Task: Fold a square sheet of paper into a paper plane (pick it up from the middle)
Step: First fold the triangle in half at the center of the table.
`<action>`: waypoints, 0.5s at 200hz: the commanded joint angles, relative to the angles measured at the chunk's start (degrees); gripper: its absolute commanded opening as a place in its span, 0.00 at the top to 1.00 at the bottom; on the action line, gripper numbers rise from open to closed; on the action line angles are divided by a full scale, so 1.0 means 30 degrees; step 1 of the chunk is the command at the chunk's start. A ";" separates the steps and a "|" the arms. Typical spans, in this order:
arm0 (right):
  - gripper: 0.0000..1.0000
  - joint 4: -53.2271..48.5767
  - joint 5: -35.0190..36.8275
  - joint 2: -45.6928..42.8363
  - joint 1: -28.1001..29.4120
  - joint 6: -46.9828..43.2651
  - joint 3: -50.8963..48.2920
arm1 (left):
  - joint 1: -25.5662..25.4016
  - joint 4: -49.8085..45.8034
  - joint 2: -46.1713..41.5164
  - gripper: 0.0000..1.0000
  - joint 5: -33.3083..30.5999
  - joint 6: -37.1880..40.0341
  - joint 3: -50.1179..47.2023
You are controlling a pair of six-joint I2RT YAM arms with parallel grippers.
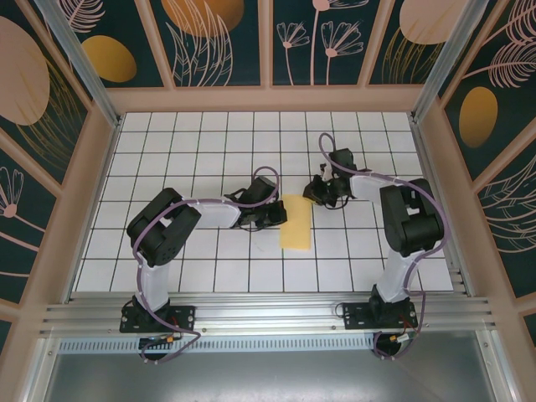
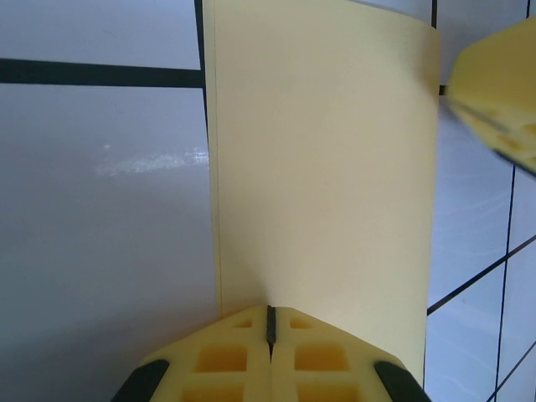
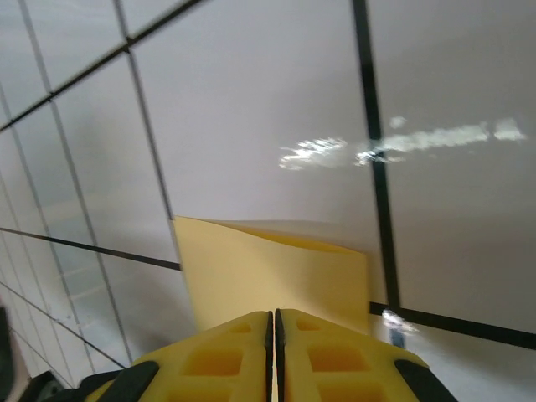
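Pale yellow, the sheet of paper (image 1: 296, 224) lies just right of the middle of the top frame as a narrow upright strip, doubled over on the white tiled table (image 1: 193, 159). I have 2 grippers at it. The left gripper (image 1: 275, 216) meets the strip's left long edge about halfway up. The right gripper (image 1: 322, 197) sits at the strip's upper right corner.

On the left wrist feed, the sheet of paper (image 2: 327, 167) runs as 1 broad band from the top of the frame down to the bottom centre. There the left gripper (image 2: 270, 322) has its 2 yellow fingers pressed together with no gap, and the paper's edge runs under the left one, but I read it as pinching the sheet. 1 blurred yellow finger (image 2: 490, 84) of the right gripper pokes in at the upper right of that frame, at the band's far corner.

On the right wrist feed, the right gripper (image 3: 274, 322) is slightly open at the bottom centre, over the sheet of paper (image 3: 268, 276). The top layer lifts slightly off the tile along its far edge.
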 commanded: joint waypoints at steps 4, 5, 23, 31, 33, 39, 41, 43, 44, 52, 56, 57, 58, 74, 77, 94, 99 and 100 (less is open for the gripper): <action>0.87 0.0292 0.0153 0.1394 0.0004 0.0073 -0.0141 | -0.0010 -0.2176 0.0693 1.00 -0.0898 0.0434 -0.0109; 0.87 0.0272 0.0161 0.1441 -0.0004 0.0069 -0.0141 | -0.0013 -0.2176 0.0693 1.00 -0.0898 0.0437 -0.0102; 0.87 -0.0065 0.0371 0.1673 0.0001 -0.0051 -0.0129 | -0.0006 -0.2209 0.0636 1.00 -0.0846 0.0426 -0.0146; 0.87 -0.0099 0.0375 0.1370 0.0012 0.0004 -0.0202 | -0.0014 -0.2210 0.0592 1.00 -0.0872 0.0417 -0.0204; 0.87 -0.0097 0.0353 0.1268 0.0002 0.0006 -0.0233 | -0.0015 -0.2221 0.0580 1.00 -0.0892 0.0391 -0.0210; 0.87 -0.0102 0.0296 0.0913 0.0041 -0.0008 -0.0298 | -0.0004 -0.2211 0.0521 1.00 -0.0927 0.0400 -0.0240; 0.87 -0.0127 0.0289 0.0758 0.0031 -0.0019 -0.0294 | 0.0003 -0.2222 0.0518 1.00 -0.0927 0.0409 -0.0241; 0.87 -0.0140 0.0266 0.0631 0.0021 -0.0022 -0.0322 | -0.0010 -0.2210 0.0496 1.00 -0.0942 0.0426 -0.0241; 0.87 -0.0147 0.0247 0.0546 0.0020 -0.0023 -0.0327 | -0.0013 -0.2208 0.0506 1.00 -0.0950 0.0433 -0.0241; 0.87 -0.0338 0.0258 -0.0031 0.0087 -0.0045 -0.0324 | -0.0015 -0.2210 0.0492 1.00 -0.0995 0.0410 -0.0241; 0.87 -0.0387 0.0232 -0.0336 0.0119 -0.0052 -0.0380 | -0.0015 -0.2206 0.0488 1.00 -0.0987 0.0400 -0.0241; 0.87 -0.0403 0.0230 -0.0421 0.0142 -0.0052 -0.0400 | -0.0015 -0.2206 0.0474 1.00 -0.0986 0.0421 -0.0241; 0.87 -0.0410 0.0215 -0.0477 0.0153 -0.0052 -0.0395 | 0.0000 -0.2220 0.0481 1.00 -0.0986 0.0416 -0.0241; 0.86 -0.0303 -0.0090 -0.1685 0.0325 0.0104 -0.0943 | -0.0010 -0.2206 0.0503 1.00 -0.0952 0.0380 -0.0168; 0.86 -0.0206 -0.0185 -0.1872 0.0357 0.0183 -0.1115 | -0.0007 -0.2209 0.0516 1.00 -0.0931 0.0367 -0.0155; 0.86 0.0409 -0.0789 -0.2626 0.0642 0.0571 -0.2277 | -0.0007 -0.2206 0.0517 1.00 -0.0941 0.0380 -0.0095; 0.86 0.0532 -0.0782 -0.2746 0.0730 0.0645 -0.2590 | -0.0009 -0.2206 0.0495 1.00 -0.0921 0.0382 -0.0094; 0.86 0.0540 -0.0760 -0.2753 0.0755 0.0662 -0.2647 | -0.0012 -0.2206 0.0506 1.00 -0.0924 0.0382 -0.0080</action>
